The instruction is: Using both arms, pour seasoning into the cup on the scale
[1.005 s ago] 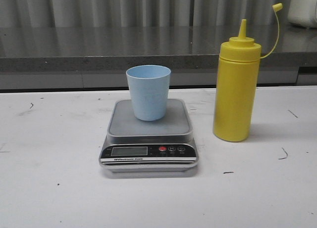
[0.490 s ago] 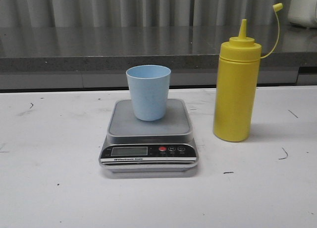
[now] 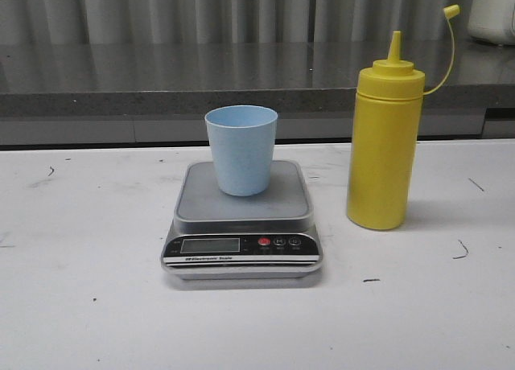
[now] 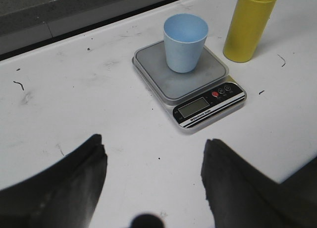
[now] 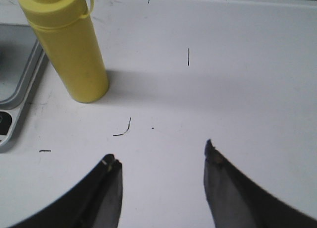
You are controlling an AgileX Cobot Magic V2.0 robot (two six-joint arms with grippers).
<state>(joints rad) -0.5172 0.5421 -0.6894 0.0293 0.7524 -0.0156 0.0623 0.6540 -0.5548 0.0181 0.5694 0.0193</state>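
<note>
Ahead of both tools, white scuffed bench (image 3: 96, 306) under grey corrugated wall: cup (image 3: 241, 149) on scale (image 3: 241, 217), seasoning (image 3: 384, 141) beside it. Left tool (image 4: 153, 163) and right tool (image 5: 161, 158) part open, empty.

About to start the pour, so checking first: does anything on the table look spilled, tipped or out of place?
Nothing stands out. The cup sits upright on the scale, the seasoning bottle stands upright beside it with its cap off on the tether, and no spill shows. Only small dark scuffs mark the table.
</note>
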